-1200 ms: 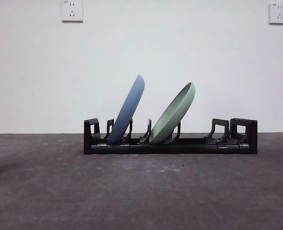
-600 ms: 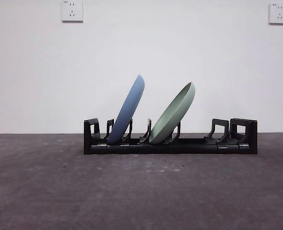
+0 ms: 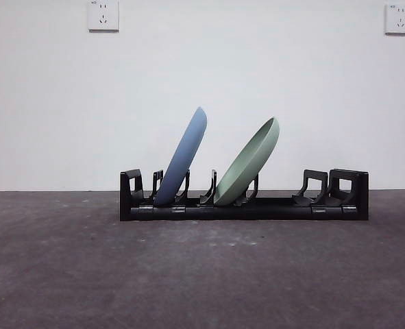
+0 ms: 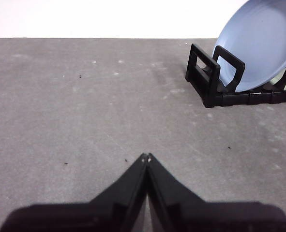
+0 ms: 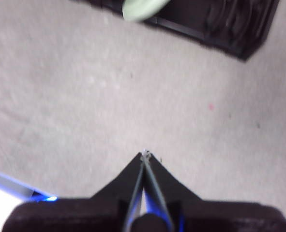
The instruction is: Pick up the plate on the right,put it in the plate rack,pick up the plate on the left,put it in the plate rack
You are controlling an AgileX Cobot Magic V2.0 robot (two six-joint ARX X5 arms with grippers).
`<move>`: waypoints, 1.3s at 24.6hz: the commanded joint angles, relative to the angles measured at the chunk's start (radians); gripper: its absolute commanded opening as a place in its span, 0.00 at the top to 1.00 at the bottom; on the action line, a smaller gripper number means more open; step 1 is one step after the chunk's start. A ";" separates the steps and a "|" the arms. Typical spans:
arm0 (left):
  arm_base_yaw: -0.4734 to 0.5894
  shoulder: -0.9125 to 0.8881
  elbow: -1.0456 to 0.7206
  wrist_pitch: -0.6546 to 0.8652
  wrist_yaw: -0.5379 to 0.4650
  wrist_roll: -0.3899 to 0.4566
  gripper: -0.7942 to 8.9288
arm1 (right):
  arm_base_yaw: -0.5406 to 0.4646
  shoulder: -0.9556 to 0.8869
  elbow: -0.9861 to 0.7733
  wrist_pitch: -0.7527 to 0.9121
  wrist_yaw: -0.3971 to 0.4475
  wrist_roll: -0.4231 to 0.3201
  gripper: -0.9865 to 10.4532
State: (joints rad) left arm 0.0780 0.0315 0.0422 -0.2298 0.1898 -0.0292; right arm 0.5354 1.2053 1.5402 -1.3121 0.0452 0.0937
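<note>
Blue plate (image 3: 186, 154) and green plate (image 3: 249, 161) tilted in plate rack (image 3: 243, 205), both grippers' jaws clenched empty over table (image 3: 202, 274).

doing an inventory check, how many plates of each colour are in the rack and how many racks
blue plate: 1
green plate: 1
plate rack: 1
total: 3
Both plates stand tilted in the rack's dividers.
</note>
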 commanded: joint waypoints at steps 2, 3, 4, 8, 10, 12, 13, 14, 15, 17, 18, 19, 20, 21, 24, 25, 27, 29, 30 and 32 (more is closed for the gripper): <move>0.003 0.013 -0.008 0.006 -0.003 -0.012 0.92 | 0.001 0.003 -0.007 0.048 0.001 0.008 0.91; 0.003 0.017 -0.008 0.006 -0.003 -0.012 0.92 | 0.001 0.003 -0.007 0.061 0.001 0.008 0.91; 0.003 0.022 -0.008 0.007 -0.003 -0.012 0.92 | 0.001 0.003 -0.007 0.074 0.001 0.008 0.91; 0.003 0.037 -0.008 0.006 -0.003 -0.012 0.92 | -0.061 -0.064 -0.008 0.177 0.109 -0.081 0.91; 0.003 0.040 -0.008 0.006 -0.003 -0.012 0.92 | -0.136 -0.137 -0.026 0.313 0.087 -0.140 0.91; 0.003 0.041 -0.008 0.006 -0.003 -0.012 0.92 | -0.250 -0.235 -0.093 0.455 -0.021 -0.150 0.91; 0.003 0.041 -0.008 0.007 -0.003 -0.012 0.92 | -0.318 -0.293 -0.153 0.516 -0.061 -0.150 0.91; 0.003 0.041 -0.008 0.006 -0.003 -0.012 0.92 | -0.386 -0.351 -0.227 0.576 -0.072 -0.151 0.91; 0.003 0.041 -0.008 0.006 -0.003 -0.012 0.92 | -0.449 -0.415 -0.312 0.637 -0.068 -0.154 0.91; 0.003 0.041 -0.008 0.006 -0.003 -0.012 0.92 | -0.550 -0.539 -0.508 0.782 -0.051 -0.172 0.91; 0.003 0.041 -0.008 0.007 -0.003 -0.012 0.92 | -0.584 -0.605 -0.613 0.861 -0.040 -0.186 0.91; 0.003 0.041 -0.008 0.006 -0.003 -0.012 0.92 | -0.609 -0.666 -0.718 0.941 -0.037 -0.196 0.91; 0.003 0.041 -0.008 0.006 -0.003 -0.012 0.92 | -0.621 -0.708 -0.790 0.992 -0.037 -0.200 0.91; 0.003 0.041 -0.008 0.006 -0.003 -0.012 0.92 | -0.630 -0.749 -0.859 1.036 -0.037 -0.200 0.91; 0.003 0.041 -0.008 0.006 -0.003 -0.012 0.92 | -0.643 -0.853 -1.033 1.119 -0.037 -0.200 0.91; 0.003 0.041 -0.008 0.006 -0.003 -0.012 0.92 | -0.643 -0.880 -1.080 1.138 -0.037 -0.200 0.91; 0.003 0.041 -0.008 0.006 -0.003 -0.012 0.92 | -0.643 -0.935 -1.174 1.159 -0.037 -0.199 0.91; 0.003 0.041 -0.008 0.006 -0.003 -0.012 0.92 | -0.643 -0.981 -1.248 1.164 -0.038 -0.199 0.91; 0.003 0.041 -0.008 0.006 -0.003 -0.012 0.92 | -0.643 -1.003 -1.283 1.164 -0.037 -0.199 0.91; 0.003 0.041 -0.008 0.006 -0.003 -0.012 0.92 | -0.643 -1.037 -1.336 1.164 -0.037 -0.199 0.91</move>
State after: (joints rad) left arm 0.0780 0.0719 0.0422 -0.2306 0.1894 -0.0353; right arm -0.1062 0.1780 0.2207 -0.1638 0.0071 -0.1017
